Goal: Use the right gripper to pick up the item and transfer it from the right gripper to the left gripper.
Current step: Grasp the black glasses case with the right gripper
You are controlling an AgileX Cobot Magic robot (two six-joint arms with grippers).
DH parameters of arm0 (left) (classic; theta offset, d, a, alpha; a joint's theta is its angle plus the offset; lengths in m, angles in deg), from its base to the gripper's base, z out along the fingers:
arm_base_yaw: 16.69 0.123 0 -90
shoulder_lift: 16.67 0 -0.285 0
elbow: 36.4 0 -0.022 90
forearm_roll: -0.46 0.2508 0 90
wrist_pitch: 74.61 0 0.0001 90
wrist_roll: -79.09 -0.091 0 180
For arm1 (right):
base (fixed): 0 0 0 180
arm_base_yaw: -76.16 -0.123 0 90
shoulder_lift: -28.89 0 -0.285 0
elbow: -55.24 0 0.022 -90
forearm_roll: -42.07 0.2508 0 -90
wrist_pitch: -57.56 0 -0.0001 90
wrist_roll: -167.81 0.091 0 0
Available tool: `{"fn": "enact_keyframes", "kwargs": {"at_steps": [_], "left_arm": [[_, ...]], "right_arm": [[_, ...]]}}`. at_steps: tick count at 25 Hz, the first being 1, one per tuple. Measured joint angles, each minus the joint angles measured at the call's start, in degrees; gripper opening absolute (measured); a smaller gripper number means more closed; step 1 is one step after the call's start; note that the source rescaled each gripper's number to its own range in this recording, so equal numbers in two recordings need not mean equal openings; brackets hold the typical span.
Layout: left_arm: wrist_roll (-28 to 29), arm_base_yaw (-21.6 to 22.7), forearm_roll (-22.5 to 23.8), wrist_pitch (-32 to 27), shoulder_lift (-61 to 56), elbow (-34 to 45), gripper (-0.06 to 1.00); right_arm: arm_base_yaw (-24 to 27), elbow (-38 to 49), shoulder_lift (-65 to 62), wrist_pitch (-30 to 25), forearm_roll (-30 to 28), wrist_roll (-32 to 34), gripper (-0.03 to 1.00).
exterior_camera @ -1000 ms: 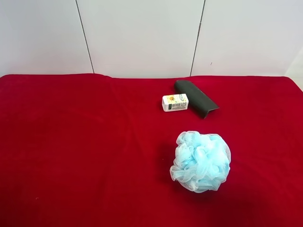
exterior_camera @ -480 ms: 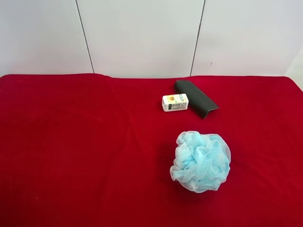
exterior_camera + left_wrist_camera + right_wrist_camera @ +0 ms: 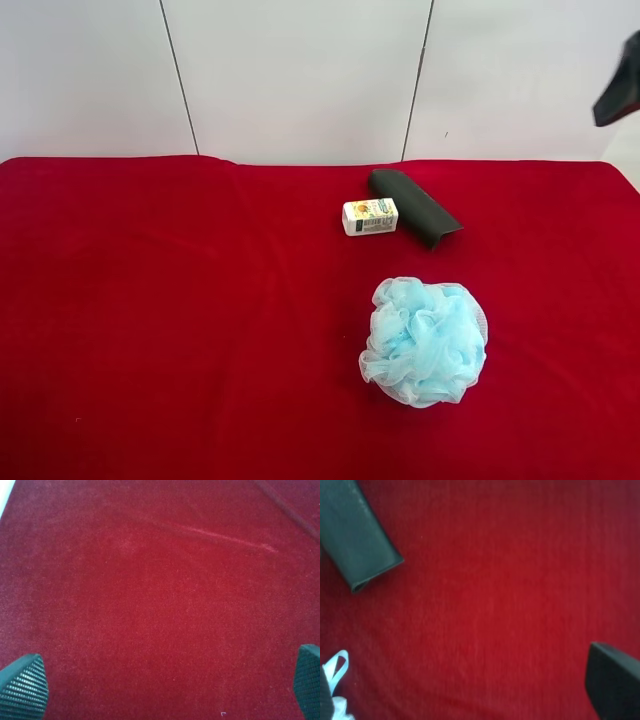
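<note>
Jaws of the right gripper [image 3: 470, 697] read as spread: one fingertip [image 3: 614, 684] shows at the frame edge, with bare red cloth [image 3: 510, 605] where the jaws would close. The left gripper [image 3: 160, 687] is spread wide and empty. The case [image 3: 356, 542] lies flat, ahead and well off to one side of the right jaws, not between them.

Risks:
- The white box [image 3: 370, 216] sits just beside it and may get clipped.
- A low, smooth body could slip.
- An end-grip would likely sag and spoil the handover.

Look of the case: long, thin, matte blackish-green.
</note>
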Motion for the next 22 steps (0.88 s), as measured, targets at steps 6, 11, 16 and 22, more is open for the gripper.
{"fn": "enact_keyframes", "kwargs": {"at_steps": [6, 11, 16, 22], "left_arm": [[0.0, 0.0, 0.0, 0.0, 0.0, 0.0, 0.98], [0.0, 0.0, 0.0, 0.0, 0.0, 0.0, 0.98], [0.0, 0.0, 0.0, 0.0, 0.0, 0.0, 0.98], [0.0, 0.0, 0.0, 0.0, 0.0, 0.0, 0.98]], "right_arm": [[0.0, -3.21, 12.69, 2.5, 7.88, -11.08, 1.0], [0.0, -3.54, 20.79, 5.54, 13.23, -19.22, 1.0], [0.0, -3.54, 27.28, 9.15, 16.0, -22.23, 1.0], [-3.26, -3.54, 33.05, 16.11, 16.81, -25.02, 1.0]]}}
